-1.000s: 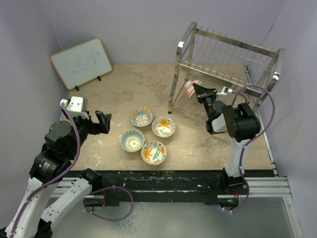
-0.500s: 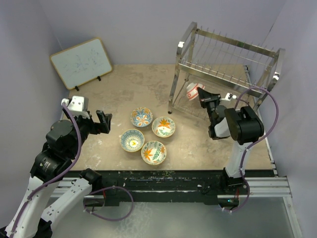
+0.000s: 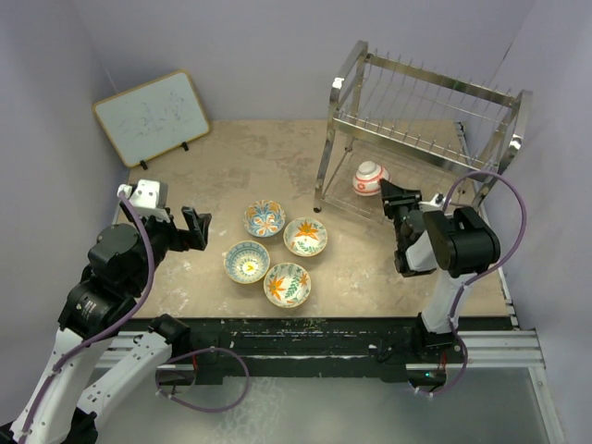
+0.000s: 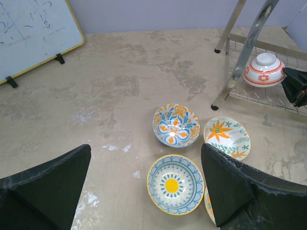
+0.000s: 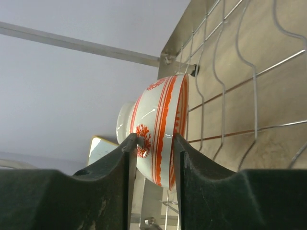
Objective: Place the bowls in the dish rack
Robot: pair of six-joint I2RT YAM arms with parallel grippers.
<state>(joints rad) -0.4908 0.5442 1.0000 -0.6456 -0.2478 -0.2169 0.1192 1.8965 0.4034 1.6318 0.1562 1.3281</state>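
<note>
Several bowls lie open side up on the table: a blue-orange one (image 3: 265, 218), an orange-flower one (image 3: 305, 236), a blue-yellow one (image 3: 247, 262) and a green-orange one (image 3: 287, 284). The red-orange bowl (image 3: 370, 177) sits upside down on the lower tier of the dish rack (image 3: 421, 111). My right gripper (image 3: 391, 194) is just to its right, jaws a little apart; the bowl (image 5: 160, 129) shows beyond the fingertips, wider than the gap. My left gripper (image 3: 194, 227) is open and empty, left of the bowls, high over the bare table.
A wood-framed whiteboard (image 3: 151, 117) leans at the back left. The rack's chrome legs (image 4: 249, 43) stand just right of the bowls. The rack's wires (image 5: 254, 96) lie close in front of my right gripper.
My right gripper carried the red-orange bowl onto the rack's lower tier, set it upside down there and is now opening beside it. My left arm barely moved.
</note>
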